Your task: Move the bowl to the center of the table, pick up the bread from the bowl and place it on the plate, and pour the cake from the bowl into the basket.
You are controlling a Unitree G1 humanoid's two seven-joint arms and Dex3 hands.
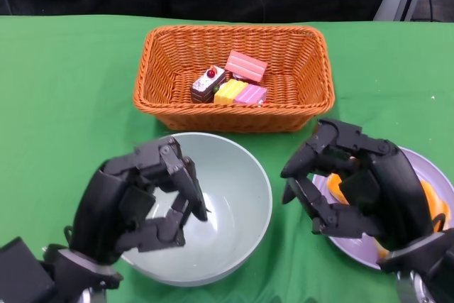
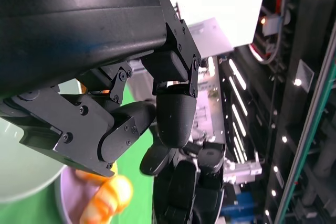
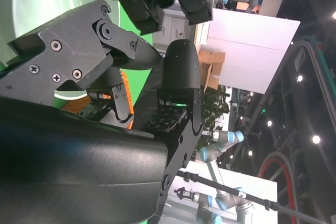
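We see the bowl (image 1: 213, 211) near the middle of the table (image 1: 64, 83), just in front of the basket (image 1: 233, 76), and it looks empty now. The cake pieces (image 1: 228, 83) lie inside the basket, so we judge that the pouring is done. The bread (image 1: 340, 188), an orange piece, lies on the plate (image 1: 433, 182) at the right; it is mostly hidden behind our right hand (image 1: 355, 186), and the left wrist view shows it more clearly on the purple plate.

Our left hand (image 1: 142, 200) hovers over the near left rim of the bowl, with the fingers curled nearly shut, and it holds nothing. Our right hand is above the plate, with the fingers curled nearly shut and nothing between them, as far as we can tell.

So in our judgement all three steps are finished, and only taking the hands away is left.
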